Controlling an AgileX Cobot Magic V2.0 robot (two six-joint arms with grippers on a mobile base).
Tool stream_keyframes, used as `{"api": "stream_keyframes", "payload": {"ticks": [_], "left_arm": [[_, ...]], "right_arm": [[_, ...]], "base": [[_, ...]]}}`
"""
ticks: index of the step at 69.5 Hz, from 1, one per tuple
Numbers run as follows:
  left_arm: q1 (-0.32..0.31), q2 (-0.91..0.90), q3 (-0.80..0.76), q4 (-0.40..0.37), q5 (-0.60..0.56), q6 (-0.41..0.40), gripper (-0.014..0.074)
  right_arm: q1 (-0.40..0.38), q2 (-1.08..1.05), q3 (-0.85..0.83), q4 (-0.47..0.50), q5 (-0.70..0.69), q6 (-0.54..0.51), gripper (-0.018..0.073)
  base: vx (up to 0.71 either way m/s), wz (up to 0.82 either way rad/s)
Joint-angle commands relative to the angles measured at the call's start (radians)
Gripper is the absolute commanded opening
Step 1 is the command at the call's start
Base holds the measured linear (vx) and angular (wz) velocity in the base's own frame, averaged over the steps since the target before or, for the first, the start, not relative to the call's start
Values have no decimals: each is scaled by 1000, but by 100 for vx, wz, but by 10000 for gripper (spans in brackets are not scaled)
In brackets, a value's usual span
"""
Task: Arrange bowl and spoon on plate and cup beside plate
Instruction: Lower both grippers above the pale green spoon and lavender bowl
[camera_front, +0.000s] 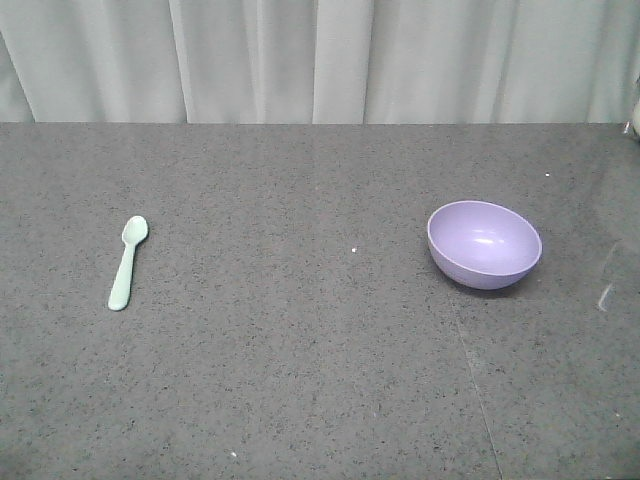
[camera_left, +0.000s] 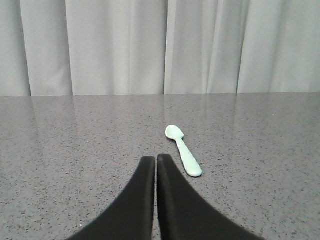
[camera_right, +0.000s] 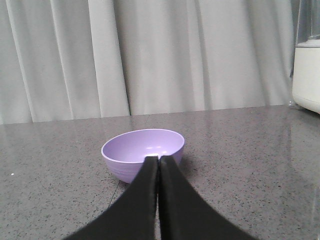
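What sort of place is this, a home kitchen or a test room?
Most likely a staged test room, not a home kitchen: a plain grey curtain hangs behind a dark speckled tabletop, which carries a purple bowl and a green spoon, far apart.

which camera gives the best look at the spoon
The left wrist view: the spoon lies whole and largest there, scoop end away from the camera. The front view also shows it whole, a little smaller, toward the picture's left. The right wrist view shows none of it.
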Motion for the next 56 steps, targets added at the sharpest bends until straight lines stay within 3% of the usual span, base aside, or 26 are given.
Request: {"api": "stream_keyframes", "payload": {"ticks": [1,56], "left_arm": [[1,-14,-7,-8,-69,-6,-6],[1,-14,-7,-8,-69,-6,-6]], "right_arm": [[-2,-7,4,-6,-75,-3,-6],[-2,-7,4,-6,-75,-3,-6]], "base": [[0,0],[0,0]]}}
